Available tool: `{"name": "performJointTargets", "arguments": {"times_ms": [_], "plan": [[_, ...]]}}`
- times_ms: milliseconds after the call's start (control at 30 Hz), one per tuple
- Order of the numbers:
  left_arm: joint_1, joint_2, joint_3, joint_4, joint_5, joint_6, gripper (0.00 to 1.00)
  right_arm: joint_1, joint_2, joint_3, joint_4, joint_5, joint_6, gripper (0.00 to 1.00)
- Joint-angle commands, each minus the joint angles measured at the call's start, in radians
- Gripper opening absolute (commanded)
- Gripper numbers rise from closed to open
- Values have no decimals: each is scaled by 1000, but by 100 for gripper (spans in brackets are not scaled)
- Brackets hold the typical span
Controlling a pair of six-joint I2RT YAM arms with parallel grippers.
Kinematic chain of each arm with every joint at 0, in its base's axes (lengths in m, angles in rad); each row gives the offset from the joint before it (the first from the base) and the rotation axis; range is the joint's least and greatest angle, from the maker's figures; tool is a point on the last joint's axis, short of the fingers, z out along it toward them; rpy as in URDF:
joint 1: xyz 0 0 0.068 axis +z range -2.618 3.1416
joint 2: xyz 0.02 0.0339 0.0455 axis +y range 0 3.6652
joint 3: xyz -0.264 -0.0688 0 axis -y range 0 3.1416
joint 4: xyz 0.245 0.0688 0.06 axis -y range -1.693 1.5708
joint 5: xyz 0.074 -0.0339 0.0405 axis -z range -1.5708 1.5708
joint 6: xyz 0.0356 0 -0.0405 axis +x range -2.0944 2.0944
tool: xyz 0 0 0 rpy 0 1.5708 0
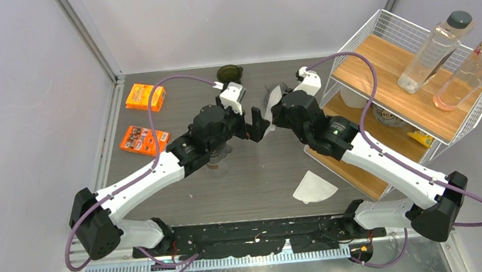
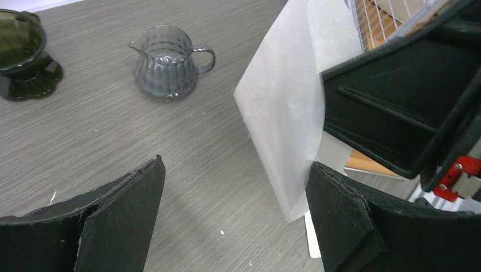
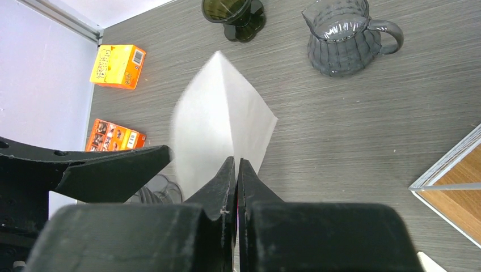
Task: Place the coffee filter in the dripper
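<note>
right end effector (image 3: 235,163) pinches coffee filter (image 3: 218,113) | left end effector (image 2: 236,169) wide beside it | server (image 3: 340,48) near dripper (image 3: 232,16)

legible text: none | orange boxes (image 1: 145,96): print too blurred to read

We see white links and black joints on the left arm (image 1: 141,179) and the right arm (image 1: 383,164), each trailed by a purple cable (image 1: 149,114). On the left gripper (image 2: 236,164) the fingers (image 2: 122,209) are matte black wedges.
</note>
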Motion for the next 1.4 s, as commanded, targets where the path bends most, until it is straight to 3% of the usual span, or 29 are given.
{"name": "performJointTargets", "arguments": {"times_ms": [0,367,533,1033,1233,1367], "plan": [[-14,-31,-8,83,-153,-29,100,1,-13,15,42,-3,29,5],[-22,-42,-3,73,-283,-57,100,2,-30,-62,206,-148,-126,5],[-23,-24,21,66,-255,-48,98,2,-40,-82,251,-173,-156,5],[-39,51,108,19,-209,-29,52,1,-41,-83,256,-156,-190,5],[-41,54,118,2,-213,-9,25,2,-39,-79,240,-145,-201,5],[-42,52,128,-20,-238,24,20,1,-21,-63,199,-117,-213,5]]}}
